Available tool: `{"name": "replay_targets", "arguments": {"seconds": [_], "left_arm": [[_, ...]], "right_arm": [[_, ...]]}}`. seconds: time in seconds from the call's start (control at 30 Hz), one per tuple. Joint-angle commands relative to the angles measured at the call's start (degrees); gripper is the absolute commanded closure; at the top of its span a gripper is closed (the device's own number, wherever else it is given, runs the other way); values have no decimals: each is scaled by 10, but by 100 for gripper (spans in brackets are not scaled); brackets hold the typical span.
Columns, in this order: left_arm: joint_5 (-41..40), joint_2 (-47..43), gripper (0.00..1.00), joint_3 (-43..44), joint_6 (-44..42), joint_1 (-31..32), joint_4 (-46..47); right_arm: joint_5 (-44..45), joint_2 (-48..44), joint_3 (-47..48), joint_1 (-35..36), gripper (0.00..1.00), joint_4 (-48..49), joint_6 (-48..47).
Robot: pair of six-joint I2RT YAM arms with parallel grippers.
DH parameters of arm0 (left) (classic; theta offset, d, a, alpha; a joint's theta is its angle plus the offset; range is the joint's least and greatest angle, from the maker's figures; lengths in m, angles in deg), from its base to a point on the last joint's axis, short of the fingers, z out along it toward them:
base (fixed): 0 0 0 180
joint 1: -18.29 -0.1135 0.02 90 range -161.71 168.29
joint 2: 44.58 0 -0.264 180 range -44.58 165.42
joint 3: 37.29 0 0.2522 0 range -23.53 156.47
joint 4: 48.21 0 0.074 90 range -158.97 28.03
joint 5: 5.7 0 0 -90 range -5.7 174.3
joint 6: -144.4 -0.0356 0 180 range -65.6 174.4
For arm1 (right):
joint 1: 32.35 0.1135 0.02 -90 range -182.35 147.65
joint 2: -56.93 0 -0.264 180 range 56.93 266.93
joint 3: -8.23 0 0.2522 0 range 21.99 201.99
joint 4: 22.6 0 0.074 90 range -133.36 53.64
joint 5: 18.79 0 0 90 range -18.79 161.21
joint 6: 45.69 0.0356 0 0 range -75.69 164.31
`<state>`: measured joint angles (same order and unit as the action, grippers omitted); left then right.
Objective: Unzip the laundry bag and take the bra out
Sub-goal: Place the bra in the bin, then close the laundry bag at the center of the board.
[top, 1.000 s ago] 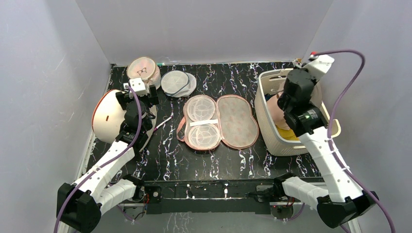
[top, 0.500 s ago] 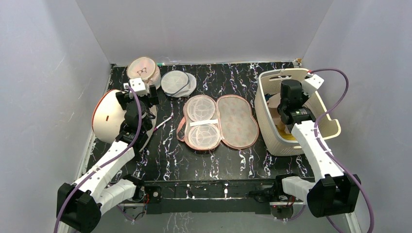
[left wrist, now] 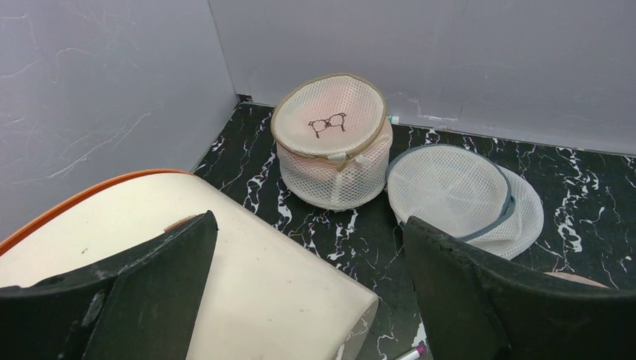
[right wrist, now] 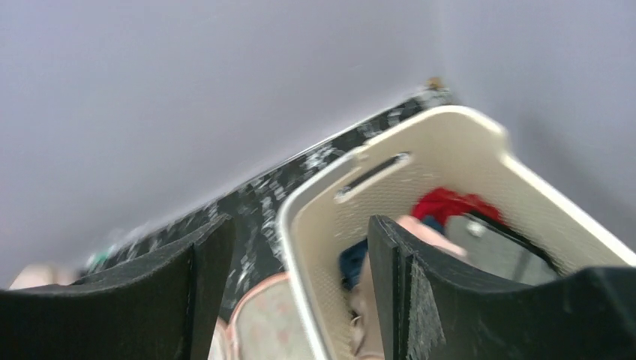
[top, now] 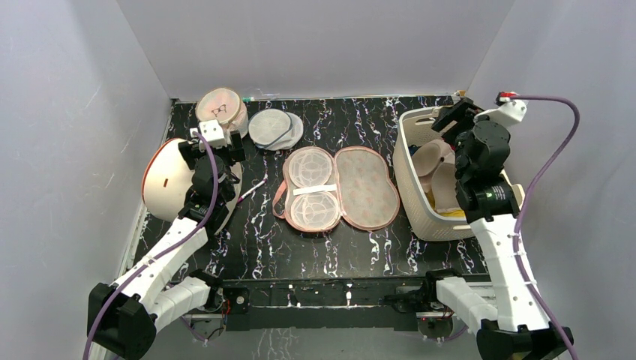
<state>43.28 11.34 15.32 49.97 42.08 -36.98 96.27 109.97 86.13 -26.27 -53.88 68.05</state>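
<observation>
The laundry bag (top: 341, 187) lies unzipped and spread flat in the middle of the table, both halves showing and nothing inside; one corner of the laundry bag (right wrist: 262, 330) shows in the right wrist view. The bra (top: 439, 171), two taupe cups, rests inside the white basket (top: 420, 217) at the right. My right gripper (top: 452, 118) hovers over the basket's far end, open and holding nothing; in its own view the right gripper (right wrist: 296, 225) straddles the basket rim (right wrist: 300, 217). My left gripper (top: 215, 148) is open at the far left, and the left gripper (left wrist: 309, 225) holds nothing.
A round pink mesh pouch (top: 221, 109) and a white mesh pouch (top: 274, 129) sit at the back left. A white dome with an orange rim (top: 169, 178) lies under the left gripper, a pen (top: 251, 189) beside it. The basket also holds red and blue clothes (right wrist: 450, 204). Walls enclose three sides.
My right gripper dipped into the basket, opened and rose toward the basket's far end. The bra now lies loose in the basket. The left arm has not moved.
</observation>
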Motion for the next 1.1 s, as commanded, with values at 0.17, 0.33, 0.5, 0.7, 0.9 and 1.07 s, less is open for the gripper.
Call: {"name": "replay_targets", "arguments": {"seconds": [0.17, 0.33, 0.5, 0.7, 0.9, 1.07], "left_arm": [[8, -3, 6, 26, 11, -2, -2], [9, 0, 6, 26, 13, -2, -3], [8, 2, 6, 27, 12, -2, -4], [9, -1, 6, 28, 11, -2, -4], [6, -5, 6, 27, 9, -2, -1], [5, -7, 6, 26, 8, -2, 0]], "right_arm": [[-336, 114, 19, 91, 36, 17, -122], [-122, 229, 65, 271, 36, -86, -211], [105, 341, 104, 294, 38, -184, -169], [211, 384, 90, 288, 43, -173, -154], [222, 454, 92, 271, 50, -174, -141], [217, 513, 88, 269, 55, -159, -131]]}}
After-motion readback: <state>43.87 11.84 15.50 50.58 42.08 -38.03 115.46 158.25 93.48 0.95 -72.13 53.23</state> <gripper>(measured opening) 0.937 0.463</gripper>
